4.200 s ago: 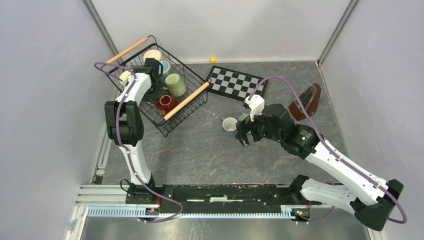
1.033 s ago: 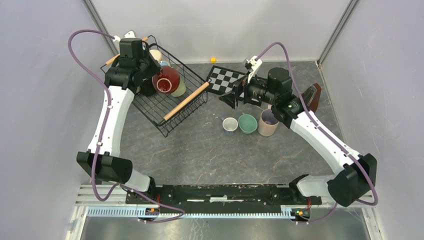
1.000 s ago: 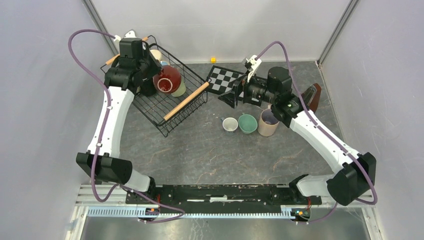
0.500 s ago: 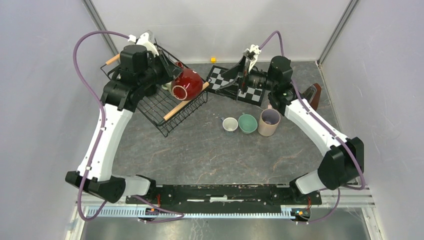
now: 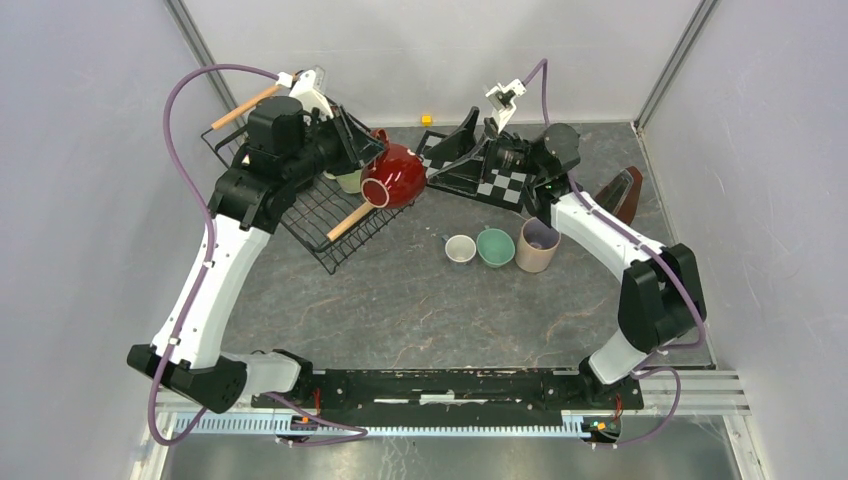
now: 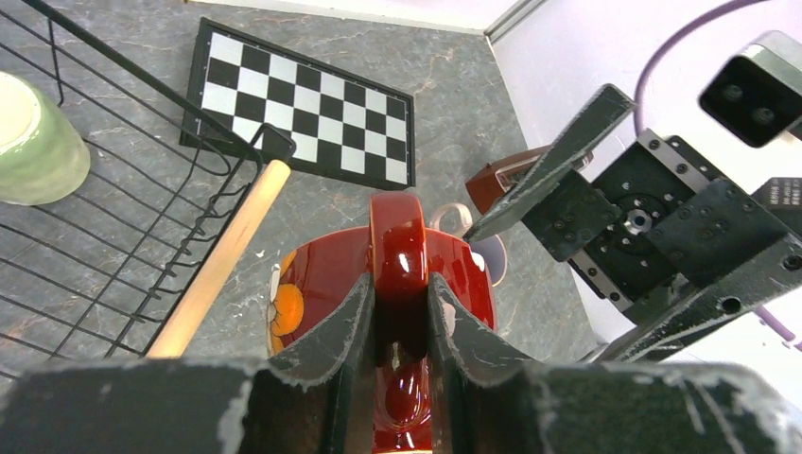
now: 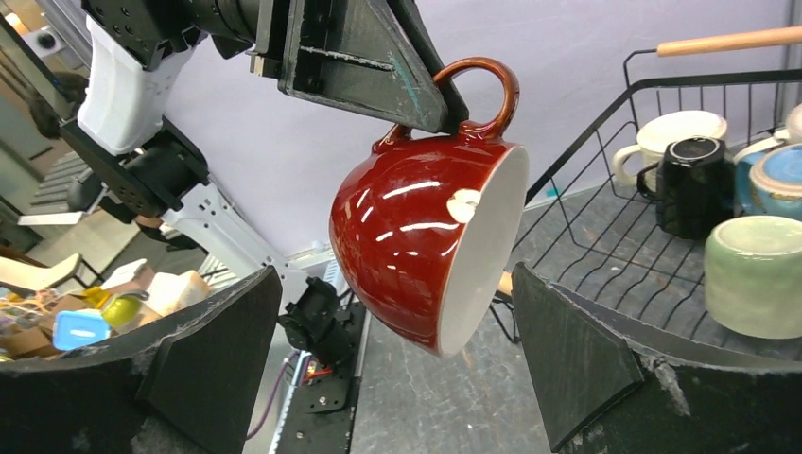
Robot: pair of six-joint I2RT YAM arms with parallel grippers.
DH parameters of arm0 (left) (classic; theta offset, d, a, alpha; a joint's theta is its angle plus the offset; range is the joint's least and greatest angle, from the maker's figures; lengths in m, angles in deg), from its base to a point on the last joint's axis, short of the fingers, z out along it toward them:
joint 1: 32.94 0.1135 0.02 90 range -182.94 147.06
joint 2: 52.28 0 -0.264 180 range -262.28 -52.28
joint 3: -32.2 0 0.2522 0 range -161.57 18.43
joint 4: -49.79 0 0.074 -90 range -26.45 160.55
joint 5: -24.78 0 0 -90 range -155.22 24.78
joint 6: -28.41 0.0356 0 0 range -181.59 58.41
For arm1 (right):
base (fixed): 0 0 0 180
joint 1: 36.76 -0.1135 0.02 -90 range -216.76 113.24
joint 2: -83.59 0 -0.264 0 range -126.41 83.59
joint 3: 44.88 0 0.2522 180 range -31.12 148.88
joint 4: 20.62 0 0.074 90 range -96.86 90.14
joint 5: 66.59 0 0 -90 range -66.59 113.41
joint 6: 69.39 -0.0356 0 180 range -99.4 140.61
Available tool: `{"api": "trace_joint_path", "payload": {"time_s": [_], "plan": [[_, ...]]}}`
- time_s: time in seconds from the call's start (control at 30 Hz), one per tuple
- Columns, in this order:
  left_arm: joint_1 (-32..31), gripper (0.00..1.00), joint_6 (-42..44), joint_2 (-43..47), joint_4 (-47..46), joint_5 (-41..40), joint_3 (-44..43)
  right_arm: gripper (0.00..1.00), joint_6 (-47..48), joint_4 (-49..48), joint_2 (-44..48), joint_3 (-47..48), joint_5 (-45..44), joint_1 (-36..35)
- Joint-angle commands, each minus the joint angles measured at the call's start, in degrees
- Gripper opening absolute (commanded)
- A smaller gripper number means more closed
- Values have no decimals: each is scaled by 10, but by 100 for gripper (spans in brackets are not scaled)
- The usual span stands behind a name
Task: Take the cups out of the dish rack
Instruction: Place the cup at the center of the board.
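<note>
The top external camera looks steeply down from above and behind the arm bases, taking in the whole counter (image 5: 420, 300). The left wrist camera peers along the left gripper (image 6: 399, 284), close on the red cup (image 6: 331, 265), down toward the checkered board (image 6: 303, 104). The right wrist camera looks nearly level past the right gripper (image 7: 392, 274) toward the dish rack (image 7: 721, 76) (cup close in front). All three share cup and rack.

The left arm (image 5: 215, 265) and right arm (image 5: 600, 232) share one build: white link shells joined by black joint housings. A purple cable (image 5: 178, 110) loops along each. The left fingers (image 6: 331, 345) are black wedges, scuffed pale at the edges. What look like small screws ring a round hub (image 6: 641, 219) on the right wrist, and a white camera block (image 5: 305, 88) tops each wrist.
</note>
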Motion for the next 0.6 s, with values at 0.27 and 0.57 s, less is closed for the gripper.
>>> {"api": "trace_joint_path", "payload": {"time_s": [0.27,0.57], "plan": [[-15,2,-16,-6,-103,60,-26,98,-103,-129,-23,2,32,-4],[-28,2,-13,-18,-143,101,-31,95,-179,-218,-40,0,52,-5]]}}
